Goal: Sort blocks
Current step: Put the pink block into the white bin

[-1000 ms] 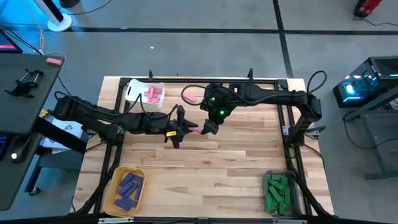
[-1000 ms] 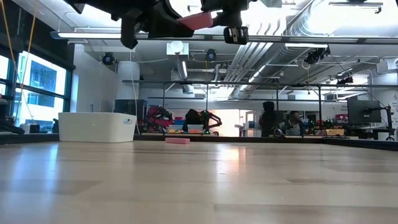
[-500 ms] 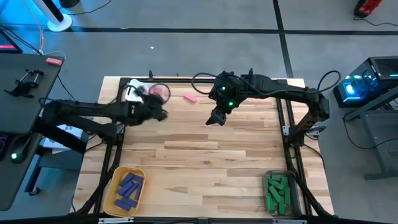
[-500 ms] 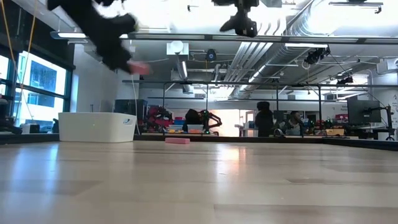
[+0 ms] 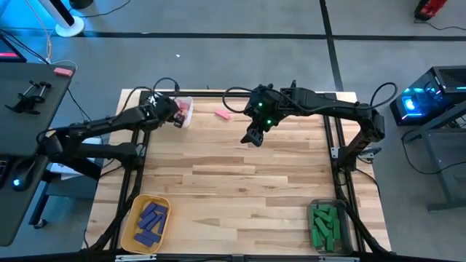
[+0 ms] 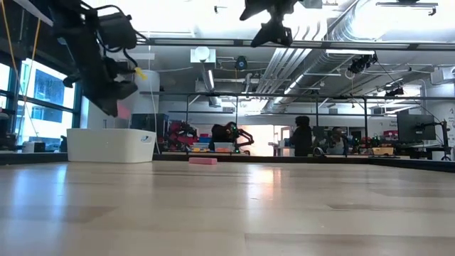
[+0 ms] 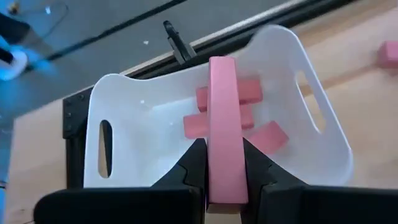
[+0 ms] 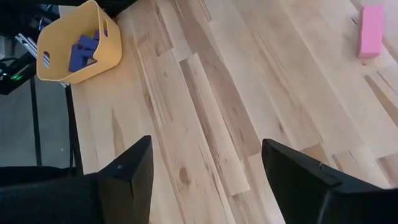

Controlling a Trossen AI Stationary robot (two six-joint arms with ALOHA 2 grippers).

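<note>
Left tool (image 7: 225,167) is hanging over the white bin (image 5: 180,121) at the upper left of the tabletop (image 5: 233,196) in the high view. Its fingers (image 7: 194,163) are clamping a pink block (image 7: 224,124) between them, long axis pointing away from the wrist; the block is sitting above the bin's inside, not touching the bin. In the left wrist view three more pink blocks (image 7: 233,99) are lying on the bin floor, partly hidden behind the held one.

Right tool (image 5: 253,136) is hovering above bare wood at upper centre of the high view, well apart from the left one. Its fingers (image 8: 127,177) are standing wide apart with nothing between them.

One loose pink block (image 5: 223,113) is lying flat on the tabletop, between the white bin and the right tool, near the top edge of the wood. It is showing at the upper right of the right wrist view (image 8: 372,31) and as a small pink bar in mid-frame in the low view (image 6: 202,161).

Yellow bin (image 5: 135,218) at the lower left of the high view is holding purple blocks (image 5: 151,220). A clear bin (image 5: 314,206) at the lower right is holding green blocks (image 5: 325,226), stacked loosely.

In the low view the left arm is showing dark at the upper left above the white bin, the right arm at the top centre.
</note>
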